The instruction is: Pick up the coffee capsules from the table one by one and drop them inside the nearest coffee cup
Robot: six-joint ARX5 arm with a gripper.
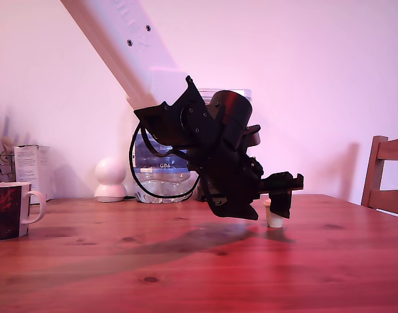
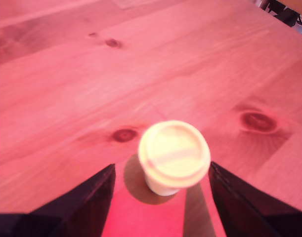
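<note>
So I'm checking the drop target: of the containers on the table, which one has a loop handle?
The dark coffee cup at the exterior view's left edge: white rim, white handle. The clear canister behind the arm has none.

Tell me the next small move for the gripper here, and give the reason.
Probably close the gripper on the coffee capsule. In the wrist view the capsule stands upright on the table between the two open fingers, with a gap showing on each side. The exterior view puts the fingertips down at capsule height, so little further descent seems needed.
</note>
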